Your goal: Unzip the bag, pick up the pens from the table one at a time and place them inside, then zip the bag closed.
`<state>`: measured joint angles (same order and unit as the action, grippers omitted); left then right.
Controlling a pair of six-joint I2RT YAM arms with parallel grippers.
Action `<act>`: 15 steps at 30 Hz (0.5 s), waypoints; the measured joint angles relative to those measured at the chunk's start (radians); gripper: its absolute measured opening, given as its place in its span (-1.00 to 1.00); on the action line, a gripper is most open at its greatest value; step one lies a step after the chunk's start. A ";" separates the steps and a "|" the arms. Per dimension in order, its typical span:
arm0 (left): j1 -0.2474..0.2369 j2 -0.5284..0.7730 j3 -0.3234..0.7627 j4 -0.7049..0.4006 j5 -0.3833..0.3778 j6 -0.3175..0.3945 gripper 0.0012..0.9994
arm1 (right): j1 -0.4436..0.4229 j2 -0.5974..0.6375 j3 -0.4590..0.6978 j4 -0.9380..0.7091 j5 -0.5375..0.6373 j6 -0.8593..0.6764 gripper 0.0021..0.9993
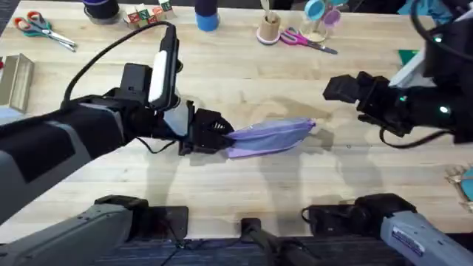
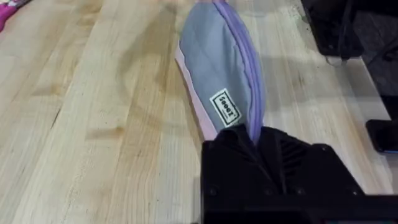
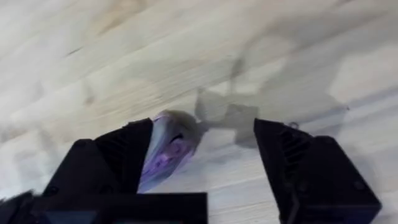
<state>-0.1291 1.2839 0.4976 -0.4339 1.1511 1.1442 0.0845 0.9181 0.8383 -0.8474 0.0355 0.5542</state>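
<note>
I am looking at the near side first, where both arm bases are sitting at the table's (image 1: 244,192) near edge. A little farther in, the bag (image 1: 270,137) is held up off the wood, near the middle. My left gripper (image 1: 214,134) is pinching the bag's left end, with its fingers closed tight on the cloth. In the left wrist view I am seeing the bag (image 2: 217,68) stretching away from those fingers, label up, with the zipper running along its right edge.

My right gripper (image 1: 341,89) is hanging just past the bag's right end, a bit farther back. Its fingers are wide apart and holding nothing. In the right wrist view the bag's tip (image 3: 168,146) is showing between the two fingers, nearer the left one.

I think I am working on the zipper step. To do it well, I am keeping the left grip firm so the bag is not sliding. I am planning to slide the right gripper over until the zipper pull sits between its fingers, then pinch only the pull and drag it straight along the zipper. I cannot tell from here where the pull is, or whether the zipper is open or shut.

I cannot see inside the bag, so I cannot tell if pens are in it. At the far edge, a small wooden pot (image 1: 269,28) is holding some sticks.
</note>
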 joint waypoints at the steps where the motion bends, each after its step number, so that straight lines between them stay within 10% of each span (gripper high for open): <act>1: 0.000 0.000 0.000 0.000 0.000 0.000 -0.92 | 0.009 -0.025 0.000 0.000 -0.007 -0.007 0.98; 15: 0.000 0.000 0.000 0.000 -0.001 0.000 -0.84 | 0.137 -0.225 0.000 -0.007 -0.137 -0.107 0.99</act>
<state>-0.1291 1.2839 0.4980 -0.4339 1.1498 1.1446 0.2216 0.6935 0.8383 -0.8547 -0.1015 0.4474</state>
